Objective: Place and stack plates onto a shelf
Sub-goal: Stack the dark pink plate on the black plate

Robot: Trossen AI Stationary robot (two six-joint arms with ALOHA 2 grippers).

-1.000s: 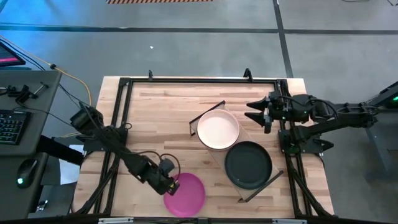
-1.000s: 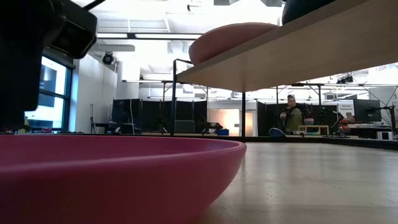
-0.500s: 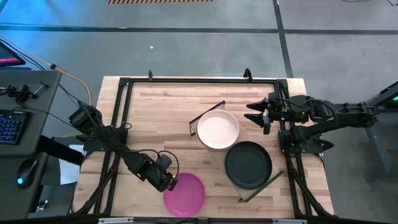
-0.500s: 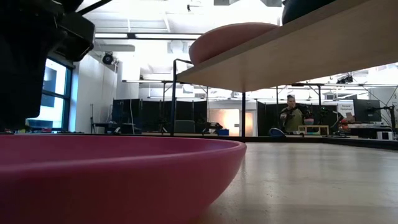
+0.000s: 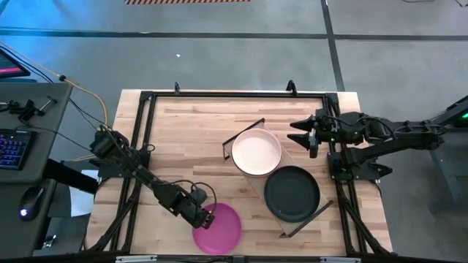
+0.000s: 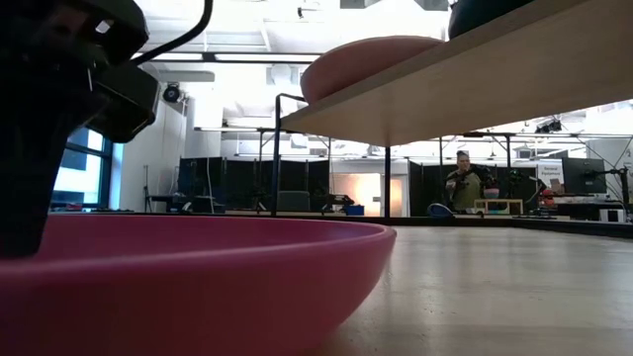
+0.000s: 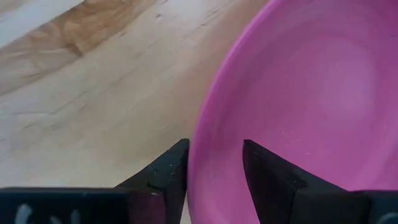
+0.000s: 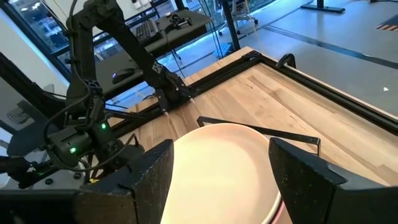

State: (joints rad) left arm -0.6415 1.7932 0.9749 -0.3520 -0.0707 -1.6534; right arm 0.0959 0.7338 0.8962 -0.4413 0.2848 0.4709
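Magenta plate (image 5: 219, 227) on light wood-grain tabletop (image 5: 190, 131); cream plate (image 5: 257, 153), dark green plate (image 5: 292, 193) on pale wood shelf (image 6: 514, 69) w/ dark frames.

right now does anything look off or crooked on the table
The shelf sits diagonally, askew to the table edges. The magenta plate is still on the tabletop near the front edge, with the left gripper open astride its rim. Nothing looks spilled or damaged.

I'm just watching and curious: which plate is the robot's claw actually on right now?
The magenta plate, lying on the table. The left gripper straddles its rim; the cream plate and dark plate sit untouched on the shelf.
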